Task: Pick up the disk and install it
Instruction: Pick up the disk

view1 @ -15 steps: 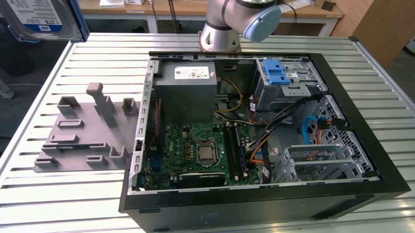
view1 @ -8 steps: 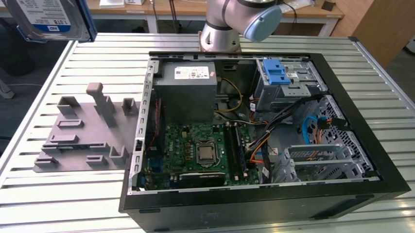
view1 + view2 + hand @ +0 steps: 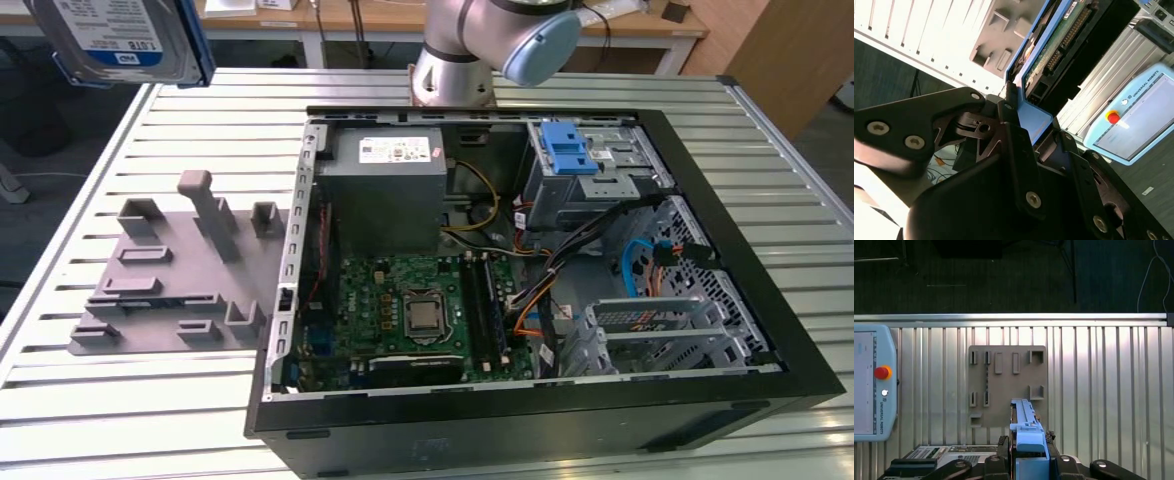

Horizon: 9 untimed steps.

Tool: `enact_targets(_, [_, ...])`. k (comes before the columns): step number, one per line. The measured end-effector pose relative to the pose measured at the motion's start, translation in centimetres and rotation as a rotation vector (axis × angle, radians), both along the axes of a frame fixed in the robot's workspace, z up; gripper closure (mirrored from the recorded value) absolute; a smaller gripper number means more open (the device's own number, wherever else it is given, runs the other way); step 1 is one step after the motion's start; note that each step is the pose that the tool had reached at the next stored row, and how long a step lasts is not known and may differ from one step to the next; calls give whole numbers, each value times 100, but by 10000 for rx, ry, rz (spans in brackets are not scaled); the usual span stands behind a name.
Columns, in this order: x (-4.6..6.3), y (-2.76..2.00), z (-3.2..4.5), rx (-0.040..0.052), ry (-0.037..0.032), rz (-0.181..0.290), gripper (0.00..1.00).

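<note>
Gripper closed on disk, probably clamping across its sides; disk hangs clear above the grey plate.

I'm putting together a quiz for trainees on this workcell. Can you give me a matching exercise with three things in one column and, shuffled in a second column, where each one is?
Things
1. flat silver metal hard disk with blue side rails
2. grey plastic fixture plate with raised slots
3. silver perforated cage with blue latch

Places
A. lying flat on the slatted metal table
B. inside the open black computer case
C. clamped in the gripper, up in the air

Pairs: 1-C, 2-A, 3-B
</note>
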<state>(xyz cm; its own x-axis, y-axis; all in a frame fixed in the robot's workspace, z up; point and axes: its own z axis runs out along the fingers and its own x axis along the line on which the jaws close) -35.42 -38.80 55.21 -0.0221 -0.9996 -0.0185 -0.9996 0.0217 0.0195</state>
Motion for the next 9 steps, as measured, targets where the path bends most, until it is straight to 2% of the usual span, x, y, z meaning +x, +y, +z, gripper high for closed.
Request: enact_targets(9, [144,0,-1,10,-2,0,63])
